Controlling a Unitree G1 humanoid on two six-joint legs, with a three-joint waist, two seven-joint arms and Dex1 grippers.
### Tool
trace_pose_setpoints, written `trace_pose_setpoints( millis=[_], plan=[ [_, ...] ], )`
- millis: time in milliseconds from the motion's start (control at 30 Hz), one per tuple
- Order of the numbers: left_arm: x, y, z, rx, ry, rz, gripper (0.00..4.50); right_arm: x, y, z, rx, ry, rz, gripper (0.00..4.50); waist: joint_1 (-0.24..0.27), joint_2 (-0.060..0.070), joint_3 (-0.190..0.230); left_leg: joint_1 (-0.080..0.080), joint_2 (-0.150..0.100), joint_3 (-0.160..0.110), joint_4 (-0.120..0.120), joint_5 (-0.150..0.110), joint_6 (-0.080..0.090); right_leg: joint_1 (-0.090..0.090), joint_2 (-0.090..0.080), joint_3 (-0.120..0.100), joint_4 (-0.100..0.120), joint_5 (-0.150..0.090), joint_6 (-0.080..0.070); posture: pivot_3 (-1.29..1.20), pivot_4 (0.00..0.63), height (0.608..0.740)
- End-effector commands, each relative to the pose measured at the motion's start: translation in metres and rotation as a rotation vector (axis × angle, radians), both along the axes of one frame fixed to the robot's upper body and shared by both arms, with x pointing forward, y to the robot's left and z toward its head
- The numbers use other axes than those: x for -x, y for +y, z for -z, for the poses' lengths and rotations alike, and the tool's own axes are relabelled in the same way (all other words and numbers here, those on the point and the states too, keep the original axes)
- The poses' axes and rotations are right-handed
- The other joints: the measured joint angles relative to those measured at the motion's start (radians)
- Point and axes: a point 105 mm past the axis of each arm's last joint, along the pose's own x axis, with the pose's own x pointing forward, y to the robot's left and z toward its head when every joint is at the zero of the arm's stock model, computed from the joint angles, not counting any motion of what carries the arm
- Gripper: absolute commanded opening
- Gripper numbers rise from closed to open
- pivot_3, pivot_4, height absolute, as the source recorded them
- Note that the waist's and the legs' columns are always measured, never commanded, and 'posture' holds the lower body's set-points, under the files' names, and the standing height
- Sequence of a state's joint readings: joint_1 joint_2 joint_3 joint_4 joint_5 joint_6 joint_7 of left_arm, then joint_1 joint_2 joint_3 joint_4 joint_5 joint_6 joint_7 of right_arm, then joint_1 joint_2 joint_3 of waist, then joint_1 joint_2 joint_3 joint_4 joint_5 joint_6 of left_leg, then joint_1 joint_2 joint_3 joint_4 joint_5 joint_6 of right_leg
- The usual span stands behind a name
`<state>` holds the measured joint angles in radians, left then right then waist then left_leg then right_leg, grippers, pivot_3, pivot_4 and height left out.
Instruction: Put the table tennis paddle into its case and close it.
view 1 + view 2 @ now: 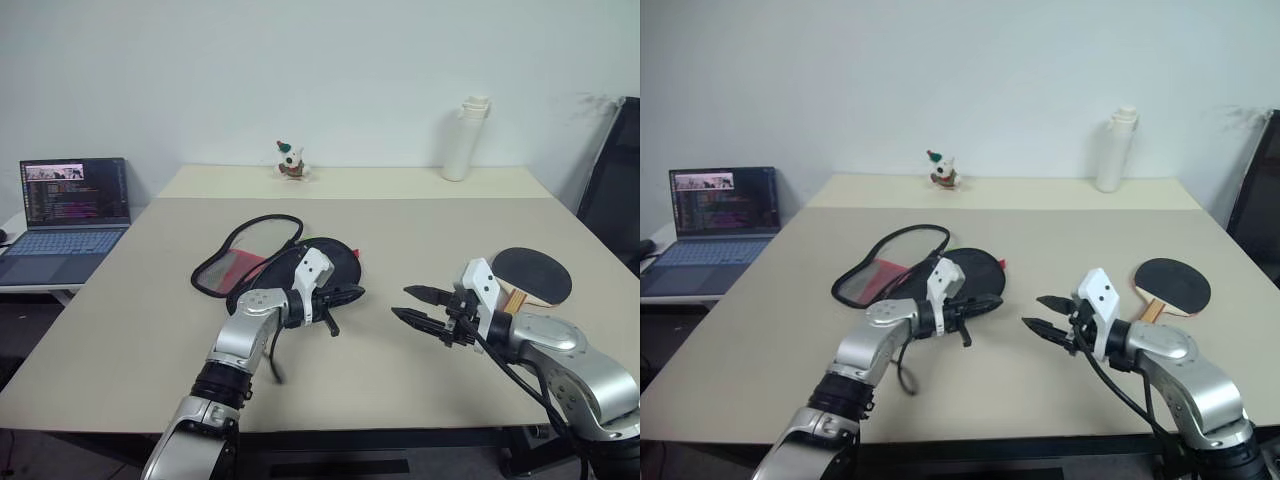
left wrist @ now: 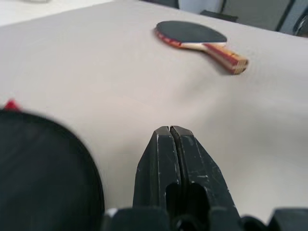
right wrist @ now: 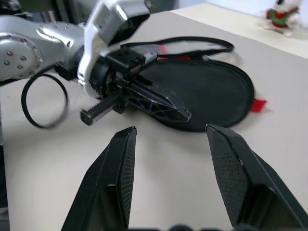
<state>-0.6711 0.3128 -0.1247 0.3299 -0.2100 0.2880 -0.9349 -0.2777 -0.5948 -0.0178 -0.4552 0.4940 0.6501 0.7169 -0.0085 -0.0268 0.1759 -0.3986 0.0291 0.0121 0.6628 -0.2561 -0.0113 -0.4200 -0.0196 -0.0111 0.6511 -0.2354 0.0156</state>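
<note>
The case (image 1: 335, 262) lies unzipped in the middle of the table, a black paddle-shaped pouch with its red-lined flap (image 1: 245, 258) folded out to the left. My left gripper (image 1: 358, 293) hovers at the case's near right edge, shut, with nothing visible between its fingers (image 2: 170, 144). The table tennis paddle (image 1: 533, 273) lies flat on the table at the right, black face up, its wooden handle (image 2: 226, 55) pointing toward me. My right gripper (image 1: 400, 301) is open and empty, between the case and the paddle, pointing left at the left gripper (image 3: 185, 115).
An open laptop (image 1: 70, 205) sits on a side desk at the left. A white bottle (image 1: 466, 140) and a small toy figure (image 1: 290, 160) stand at the table's far edge. A black chair (image 1: 615, 180) is at the right.
</note>
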Motion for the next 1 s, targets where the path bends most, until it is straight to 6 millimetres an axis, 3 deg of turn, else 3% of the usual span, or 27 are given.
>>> trace_pose_setpoints(
  millis=[33,133,433,467,600,767,1000],
  plan=[
    [-0.009,0.032,-0.012,-0.016,-0.051,-0.068,0.21,0.007,-0.003,-0.013,-0.004,-0.053,0.004,2.48,-0.004,0.0,0.0,0.001,0.0,0.0,0.0,0.0,0.0,0.0,0.0,0.0,0.0,0.0,0.0,0.0,0.15,0.74],
    [-0.002,0.051,-0.002,-0.093,-0.038,-0.059,0.97,0.009,-0.002,-0.011,-0.003,-0.046,0.007,2.48,-0.005,0.0,0.0,0.001,0.001,-0.001,0.0,0.0,0.0,0.0,0.001,0.0,0.001,0.0,0.0,0.0,0.15,0.74],
    [0.023,0.093,0.009,-0.186,0.016,-0.077,4.25,0.012,0.0,-0.007,-0.003,-0.03,-0.001,2.48,0.006,0.0,0.0,0.0,0.0,-0.001,0.0,0.0,0.0,0.0,-0.001,0.0,0.001,0.0,0.0,0.0,0.15,0.74],
    [0.023,0.097,0.013,-0.2,0.022,-0.095,4.45,0.011,0.0,-0.007,-0.004,-0.028,-0.002,2.48,0.006,0.0,0.0,0.0,0.0,-0.001,0.0,0.0,0.0,0.0,-0.001,0.0,0.001,0.0,0.0,0.0,0.15,0.74],
    [0.009,0.115,0.024,-0.267,-0.01,-0.222,4.45,0.012,0.001,-0.006,-0.005,-0.024,-0.007,2.48,0.007,0.0,0.0,0.0,0.0,-0.001,0.0,0.0,0.0,0.0,-0.001,-0.001,0.001,0.0,0.0,0.0,0.15,0.74],
    [0.015,0.109,0.05,-0.329,0.061,-0.155,4.45,0.011,0.002,-0.006,-0.007,-0.022,-0.01,2.48,0.007,0.0,0.0,0.0,0.0,0.0,0.0,0.0,0.0,0.0,-0.001,-0.001,0.001,0.0,0.0,0.0,0.15,0.74],
    [0.013,0.108,0.05,-0.384,0.021,-0.104,4.45,0.012,0.001,-0.006,-0.006,-0.023,-0.001,2.48,0.009,-0.001,-0.001,0.0,0.0,0.0,0.0,0.0,0.0,0.001,-0.001,-0.001,0.001,0.0,0.0,0.0,0.15,0.74]
  ],
)
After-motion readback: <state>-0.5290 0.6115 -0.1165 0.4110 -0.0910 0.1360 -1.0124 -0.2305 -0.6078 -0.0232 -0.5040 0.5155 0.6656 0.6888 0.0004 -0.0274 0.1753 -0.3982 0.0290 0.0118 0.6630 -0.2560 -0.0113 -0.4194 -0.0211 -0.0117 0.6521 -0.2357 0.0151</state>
